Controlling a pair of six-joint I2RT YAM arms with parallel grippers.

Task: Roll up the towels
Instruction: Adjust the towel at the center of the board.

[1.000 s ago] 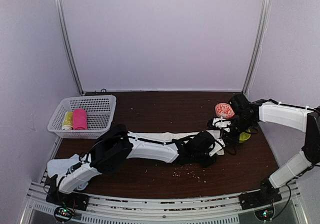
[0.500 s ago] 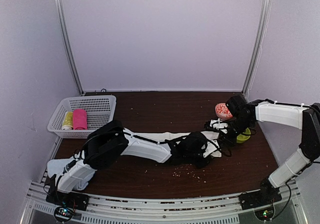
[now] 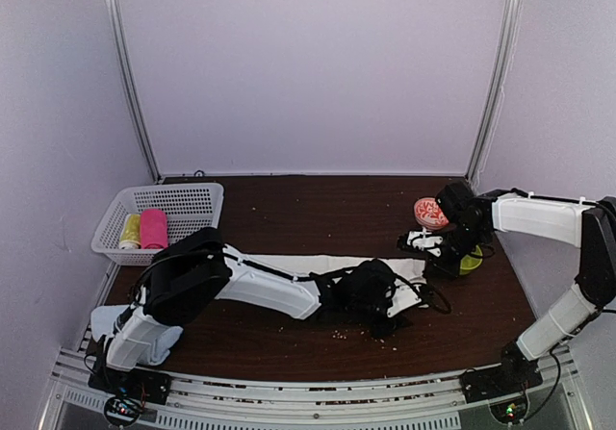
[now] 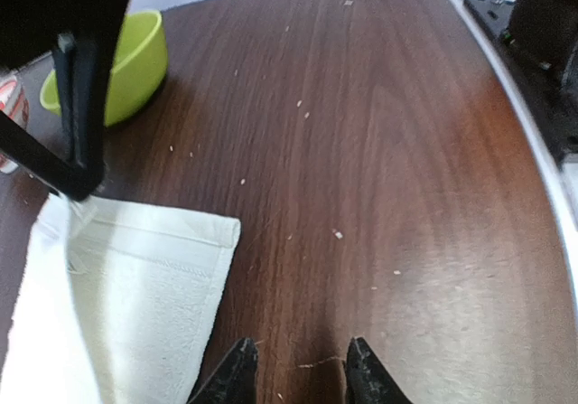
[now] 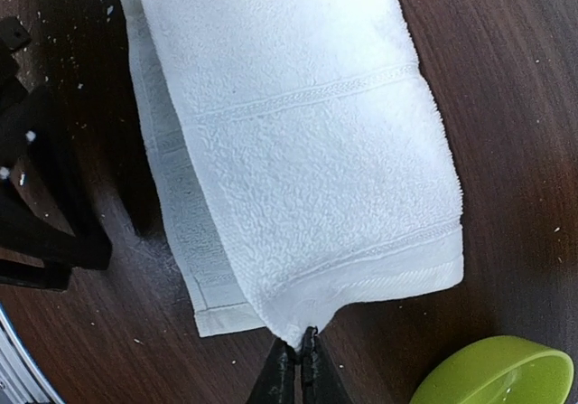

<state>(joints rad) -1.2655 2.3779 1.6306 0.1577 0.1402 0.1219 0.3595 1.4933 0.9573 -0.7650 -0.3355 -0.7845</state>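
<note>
Top external view hides much from us: the left arm [image 3: 260,290] sprawls over the cream towel [image 3: 298,260], covering its middle. The towel's long axis runs left to right across the wooden table [image 3: 318,209]. We see looped terry pile with woven border bands. The right gripper [image 5: 300,368] pinches the towel's right-end corner. The left gripper [image 4: 293,368] stands parted over bare wood, holding nothing.

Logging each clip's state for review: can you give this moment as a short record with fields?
towel: cream-white towel laid out long, not yet rolled
left arm: left gripper open, empty, above the table beside the towel's end
right arm: right gripper shut on the towel's corner
basket: white basket holding a yellow roll and a pink roll
nearby: green bowl close to the towel's end
</note>
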